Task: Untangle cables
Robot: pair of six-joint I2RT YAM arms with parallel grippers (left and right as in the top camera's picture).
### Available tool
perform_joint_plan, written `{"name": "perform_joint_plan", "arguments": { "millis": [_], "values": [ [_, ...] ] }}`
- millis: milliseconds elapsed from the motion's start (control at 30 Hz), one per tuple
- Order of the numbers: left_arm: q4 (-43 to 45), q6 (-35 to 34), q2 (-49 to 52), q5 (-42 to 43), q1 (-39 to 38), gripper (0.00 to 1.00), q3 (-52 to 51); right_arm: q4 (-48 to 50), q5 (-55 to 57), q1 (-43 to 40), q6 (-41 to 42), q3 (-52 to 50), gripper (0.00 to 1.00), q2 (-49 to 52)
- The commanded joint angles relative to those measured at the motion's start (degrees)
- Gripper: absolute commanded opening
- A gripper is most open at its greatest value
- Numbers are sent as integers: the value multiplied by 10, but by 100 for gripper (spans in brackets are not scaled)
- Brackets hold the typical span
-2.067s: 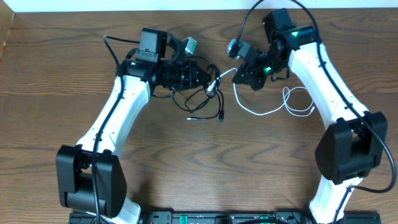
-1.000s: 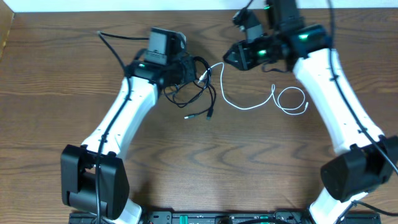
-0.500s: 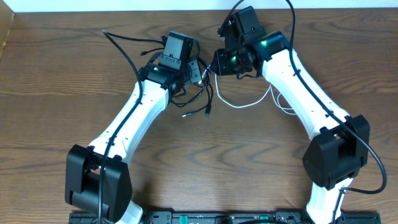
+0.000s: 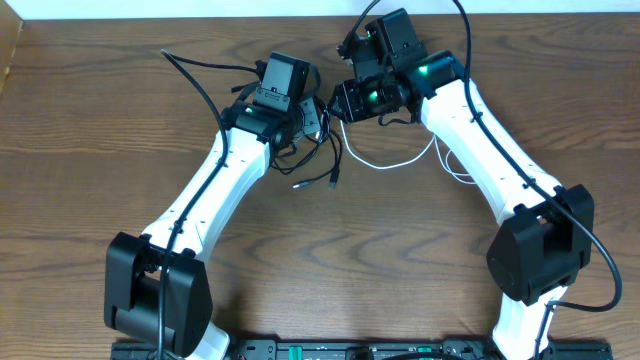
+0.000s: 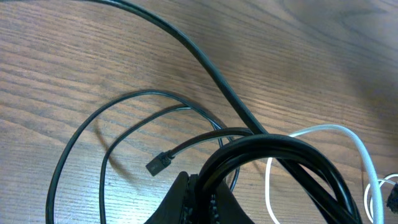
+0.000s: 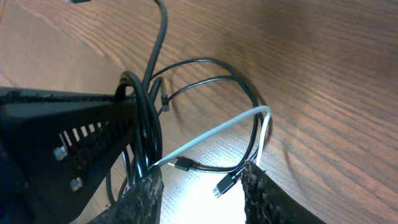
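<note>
Looking down, we find the white cable (image 6: pixel 217 134) and black cable (image 5: pixel 159 164) crossing between the parted jaws of the right gripper (image 6: pixel 202 177) at the desk's (image 4: pixel 100 150) far middle. Just left sits the left gripper (image 4: pixel 314 115); it is closed.

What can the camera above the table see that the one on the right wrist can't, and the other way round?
Only overhead: both white arms whole, the left arm and the right arm, plus the white cable trailing off in loops to the right. Only right wrist: a close look at the right gripper, fingers apart, with two small black plugs between them. Both: the wooden table, the black cable in loops, and the white cable.
</note>
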Motion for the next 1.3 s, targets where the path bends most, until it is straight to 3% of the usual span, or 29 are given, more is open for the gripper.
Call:
{"name": "perform_joint_plan", "arguments": {
  "millis": [0,67,200,467,733,1000,1267],
  "values": [
    [-7,1,-7,-5,-1,7,0,-12,-25,6,-30,1,36,-2],
    [-8,1,-7,-20,-1,7,0,-31,-9,6,-17,1,32,-2],
    [-8,-9,-7,-49,-1,7,0,-69,35,6,74,1,34,-2],
    [-8,-60,-7,-69,-1,7,0,-51,-39,16,76,1,37,-2],
    [-8,-79,-7,-65,-1,7,0,-23,-27,39,79,1,37,7],
    [-21,-89,-7,-65,-1,7,0,-35,115,45,135,1,22,37],
    [-26,-89,-7,-15,-1,8,0,-14,116,45,143,1,12,84]
  ]
}}
